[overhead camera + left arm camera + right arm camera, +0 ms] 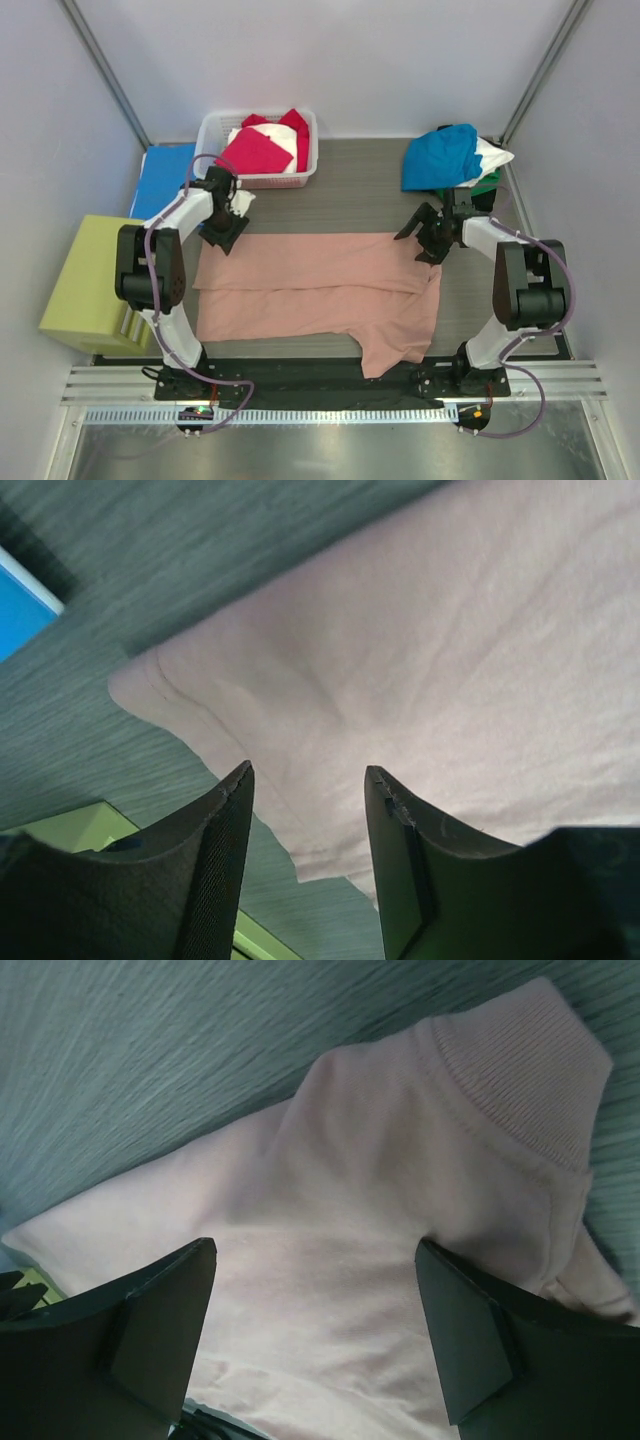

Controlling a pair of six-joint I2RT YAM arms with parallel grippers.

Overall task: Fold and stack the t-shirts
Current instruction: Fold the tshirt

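Observation:
A dusty-pink t-shirt (315,285) lies flat on the table, its far edge folded toward the middle, plain side up. My left gripper (226,232) is open just above its far left corner, which shows in the left wrist view (400,660). My right gripper (428,240) is open wide above the far right corner, where the ribbed collar (520,1070) shows. Magenta and white tees (258,148) sit in a basket. A teal-blue tee (440,155) tops a pile with white and green cloth at the back right.
A white basket (211,130) stands at the back left. A flat blue folder (160,180) lies left of it. A yellow-green box (85,285) sits at the left table edge. Grey walls close in on the sides and at the back.

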